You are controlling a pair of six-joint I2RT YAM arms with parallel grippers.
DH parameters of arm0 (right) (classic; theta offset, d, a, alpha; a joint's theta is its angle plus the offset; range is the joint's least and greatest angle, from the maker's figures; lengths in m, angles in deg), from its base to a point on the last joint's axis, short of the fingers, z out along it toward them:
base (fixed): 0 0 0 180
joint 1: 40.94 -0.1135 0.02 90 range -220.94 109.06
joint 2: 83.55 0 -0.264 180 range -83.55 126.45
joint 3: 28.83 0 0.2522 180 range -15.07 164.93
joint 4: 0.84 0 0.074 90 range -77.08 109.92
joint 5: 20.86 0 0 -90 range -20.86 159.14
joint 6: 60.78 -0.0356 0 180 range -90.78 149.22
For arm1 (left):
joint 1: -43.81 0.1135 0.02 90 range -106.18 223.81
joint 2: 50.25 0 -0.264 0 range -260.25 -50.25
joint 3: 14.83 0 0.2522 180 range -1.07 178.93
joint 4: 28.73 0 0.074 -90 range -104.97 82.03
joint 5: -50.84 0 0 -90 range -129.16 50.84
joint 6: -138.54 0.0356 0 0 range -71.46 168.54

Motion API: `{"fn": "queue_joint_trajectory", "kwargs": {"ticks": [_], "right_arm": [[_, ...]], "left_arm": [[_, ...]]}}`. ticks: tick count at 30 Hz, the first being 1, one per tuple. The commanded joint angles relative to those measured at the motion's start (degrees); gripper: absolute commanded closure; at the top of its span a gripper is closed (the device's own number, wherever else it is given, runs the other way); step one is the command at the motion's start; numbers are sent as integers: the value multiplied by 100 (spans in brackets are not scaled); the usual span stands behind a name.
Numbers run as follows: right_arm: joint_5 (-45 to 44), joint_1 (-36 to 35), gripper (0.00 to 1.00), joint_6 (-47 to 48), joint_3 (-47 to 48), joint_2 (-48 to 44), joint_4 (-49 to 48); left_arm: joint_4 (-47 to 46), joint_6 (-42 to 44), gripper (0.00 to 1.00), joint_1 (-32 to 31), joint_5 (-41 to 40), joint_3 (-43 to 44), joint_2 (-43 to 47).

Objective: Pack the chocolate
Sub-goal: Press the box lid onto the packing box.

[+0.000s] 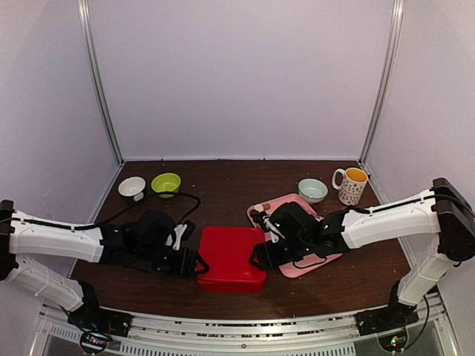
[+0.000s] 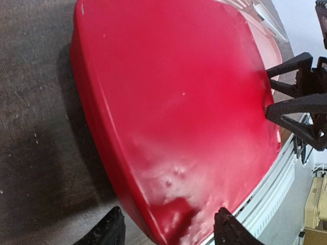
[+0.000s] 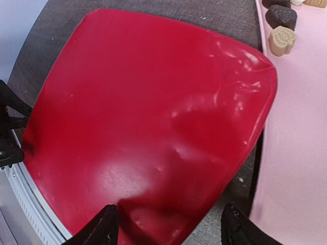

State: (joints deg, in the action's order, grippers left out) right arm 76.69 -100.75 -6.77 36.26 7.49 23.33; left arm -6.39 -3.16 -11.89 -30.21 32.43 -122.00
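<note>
Right wrist view: chocolates [image 3: 280, 15] on the tray [image 3: 301, 127] look light, hard and easily marred, best pinched across their sides; left fingers [image 2: 104, 232] and right fingers [image 3: 99, 229] stand apart astride the box [image 3: 148, 117].

A red box [image 2: 179, 112] fills the frame. The left gripper [image 2: 168, 232] flanks its bottom corner; the right gripper [image 2: 273, 94] sits at its right edge.

Dark brown desk [image 1: 223, 178]. Near middle: glossy red square plastic box [image 1: 230, 256], with flat pale pink tray [image 1: 288, 203] just beside it. Far left: small white bowl [image 1: 131, 187] beside lime-green bowl [image 1: 165, 183]. Far right: pale blue-green bowl [image 1: 312, 189], patterned white mug [image 1: 350, 185].
</note>
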Motion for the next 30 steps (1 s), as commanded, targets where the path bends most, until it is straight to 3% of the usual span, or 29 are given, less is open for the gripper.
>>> {"fn": "queue_joint_trajectory", "kwargs": {"ticks": [1, 6, 12, 18, 22, 26, 30], "right_arm": [[408, -138, 33, 39, 204, 146, 82], [539, -599, 37, 14, 421, 328, 323], [452, -800, 36, 61, 608, 474, 441], [982, -746, 46, 397, 1136, 754, 492], [1189, -928, 46, 442, 1260, 799, 641], [1161, -956, 45, 437, 1124, 677, 686], [1367, -1037, 46, 564, 1251, 642, 868]], "left_arm": [[27, -317, 42, 33, 280, -162, -142], [476, -471, 51, 232, -31, -445, -24], [-632, -951, 60, 243, 833, -1177, 176], [-81, -785, 61, -3, 946, -957, 92], [393, -693, 62, 54, 496, -794, 97], [0, -763, 65, 95, 697, -863, -97], [325, -592, 66, 207, 327, -667, -189]]}}
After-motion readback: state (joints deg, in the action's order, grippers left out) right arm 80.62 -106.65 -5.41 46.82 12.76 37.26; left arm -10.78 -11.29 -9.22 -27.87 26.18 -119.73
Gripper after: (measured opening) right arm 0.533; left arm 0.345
